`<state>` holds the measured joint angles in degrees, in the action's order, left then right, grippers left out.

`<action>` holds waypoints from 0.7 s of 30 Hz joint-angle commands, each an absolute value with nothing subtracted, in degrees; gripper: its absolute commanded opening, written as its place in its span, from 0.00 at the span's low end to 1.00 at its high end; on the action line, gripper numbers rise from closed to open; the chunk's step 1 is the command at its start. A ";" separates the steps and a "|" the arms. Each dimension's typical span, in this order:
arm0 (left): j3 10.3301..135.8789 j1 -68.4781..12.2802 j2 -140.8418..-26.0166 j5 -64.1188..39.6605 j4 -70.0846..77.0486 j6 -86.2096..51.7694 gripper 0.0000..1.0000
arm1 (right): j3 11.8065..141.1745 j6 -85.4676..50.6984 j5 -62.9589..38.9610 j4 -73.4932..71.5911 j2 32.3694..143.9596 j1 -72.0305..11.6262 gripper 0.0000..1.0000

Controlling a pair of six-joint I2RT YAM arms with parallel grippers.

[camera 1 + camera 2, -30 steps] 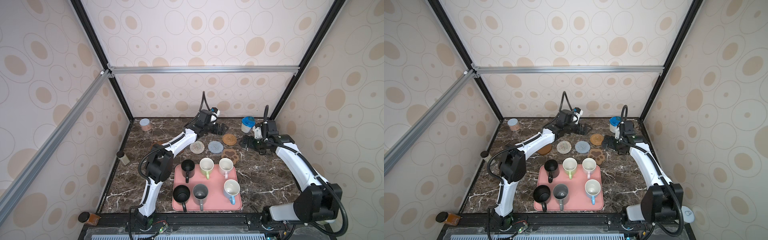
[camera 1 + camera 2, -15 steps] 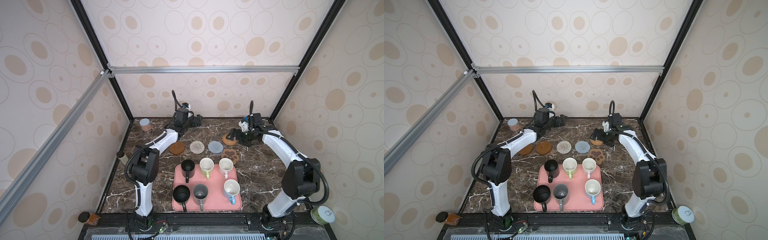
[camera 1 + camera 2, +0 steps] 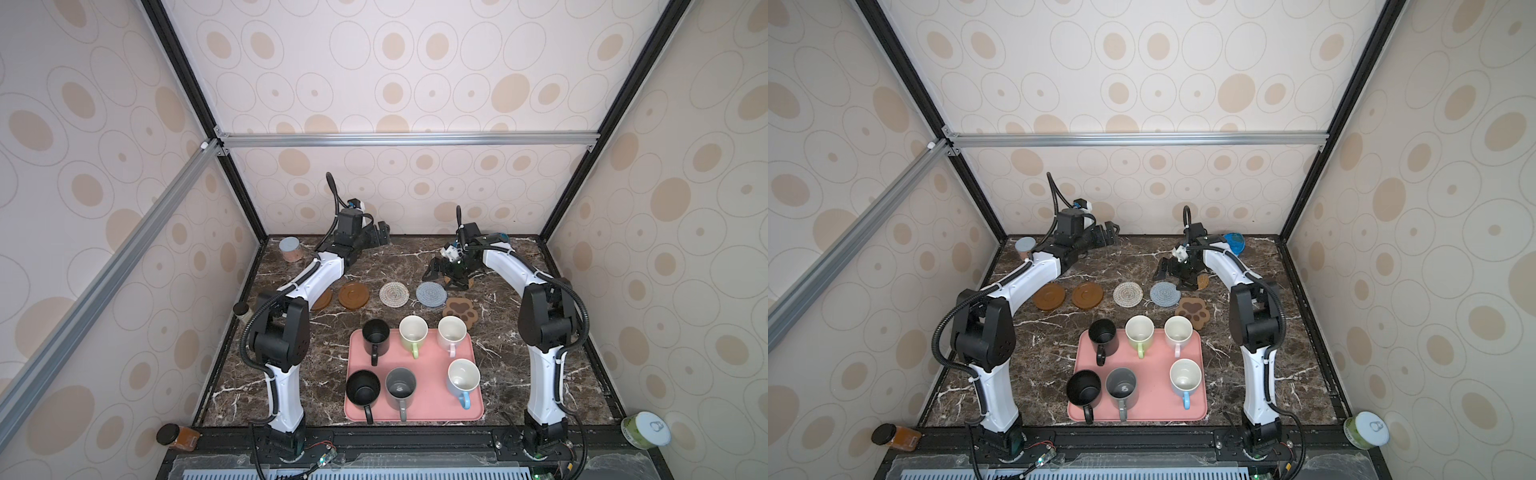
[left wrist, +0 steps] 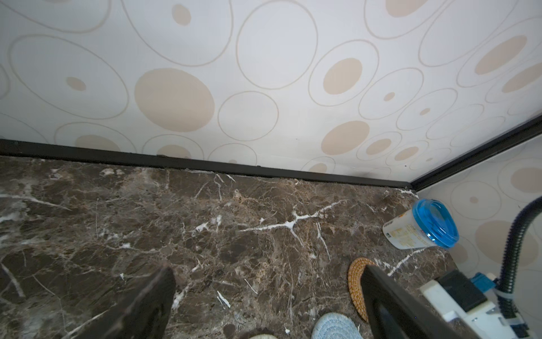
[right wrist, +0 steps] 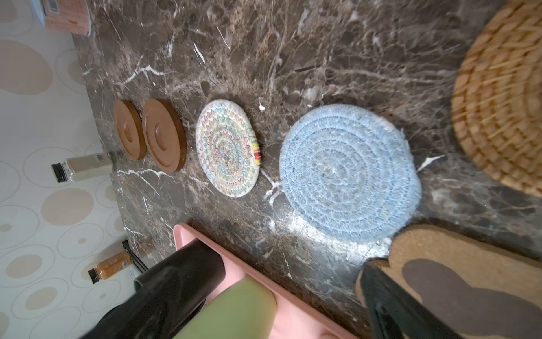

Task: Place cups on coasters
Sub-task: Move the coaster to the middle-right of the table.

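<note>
Cups (image 3: 413,332) glossy ceramic; blue-grey coaster (image 5: 349,173) rough woven cord; table (image 3: 399,257) polished marble; tray (image 3: 428,368) matt plastic.

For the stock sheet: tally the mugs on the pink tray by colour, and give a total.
Black mugs: 2
Grey mug: 1
Light green mug: 1
White-pink mug: 1
White-and-blue mug: 1
Total: 6

Parts we cannot see
The right gripper (image 3: 444,279) covers most of the rattan coaster (image 3: 471,284), the left arm (image 3: 316,276) part of the leftmost wooden disc (image 3: 325,300), the right arm (image 3: 505,266) the jar (image 3: 501,237) body.
</note>
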<state>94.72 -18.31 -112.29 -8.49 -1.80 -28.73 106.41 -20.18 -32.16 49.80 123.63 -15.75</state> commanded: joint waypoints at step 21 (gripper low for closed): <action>100.56 -17.62 -116.83 -9.64 -4.68 -28.04 1.00 | 102.24 -16.93 -12.52 62.21 120.38 -16.26 1.00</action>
<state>97.80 -17.98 -116.92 -9.32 -3.36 -28.27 100.51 -17.63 -17.10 58.65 120.44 -16.38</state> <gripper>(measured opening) 0.999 0.997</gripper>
